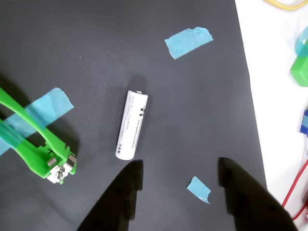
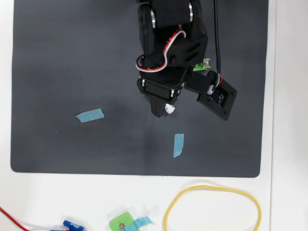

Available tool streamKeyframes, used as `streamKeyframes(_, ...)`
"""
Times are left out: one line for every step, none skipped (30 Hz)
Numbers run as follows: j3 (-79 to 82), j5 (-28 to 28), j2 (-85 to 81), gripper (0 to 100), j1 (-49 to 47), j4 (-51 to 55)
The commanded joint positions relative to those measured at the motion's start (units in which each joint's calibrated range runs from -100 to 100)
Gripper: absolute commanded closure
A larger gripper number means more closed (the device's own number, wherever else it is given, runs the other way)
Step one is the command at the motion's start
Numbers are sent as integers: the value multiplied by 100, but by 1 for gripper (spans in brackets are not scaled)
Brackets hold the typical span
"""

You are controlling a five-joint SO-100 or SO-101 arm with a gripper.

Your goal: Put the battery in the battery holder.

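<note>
Dark mat [image 1: 96,43]: battery [image 1: 132,124], blue tape scraps [image 1: 189,42] around.

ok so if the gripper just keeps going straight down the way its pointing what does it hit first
Probably bare black mat: the open gripper points between the battery and a small scrap of blue tape. Its left fingertip sits near the battery's lower end, so depth permitting, it might clip that.

**Layout on the mat**

In my wrist view, the battery [image 1: 132,124] lies on the mat [image 1: 192,120], centre. The battery holder [image 1: 36,144] sits to its left, crossed by a tape strip [image 1: 45,108]. Another tape strip [image 1: 188,42] lies upper right. A tape scrap [image 1: 198,189] lies between the fingertips [image 1: 134,174], below the battery.
</note>
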Motion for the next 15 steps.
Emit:
streamKeyframes(-560, -216, 88, 80, -313, -57)
streamKeyframes(-630, -289, 88, 80, -324, -22)
streamKeyframes(-630, -346, 97, 80, -334, -5)
streamKeyframes(-595, -362, 97, 80, -334, -40)
streamKeyframes(-560, -362, 105, 80, -334, -57)
streamKeyframes(-560, -362, 173, 80, -334, -57)
streamKeyframes(-560, -362, 344, 80, -334, -57)
streamKeyframes(-586, -362, 583, 80, -334, -57)
streamKeyframes(-621, -362, 856, 80, -334, -57)
streamKeyframes(-639, -362, 1094, 80, -344, -66)
streamKeyframes(-639, -362, 1222, 80, -344, -66)
streamKeyframes(-639, -367, 1325, 80, -344, -75)
streamKeyframes(-639, -367, 1342, 80, -355, -75)
streamKeyframes(-639, -367, 1342, 80, -459, -84)
streamKeyframes(-639, -367, 1342, 80, -542, -197)
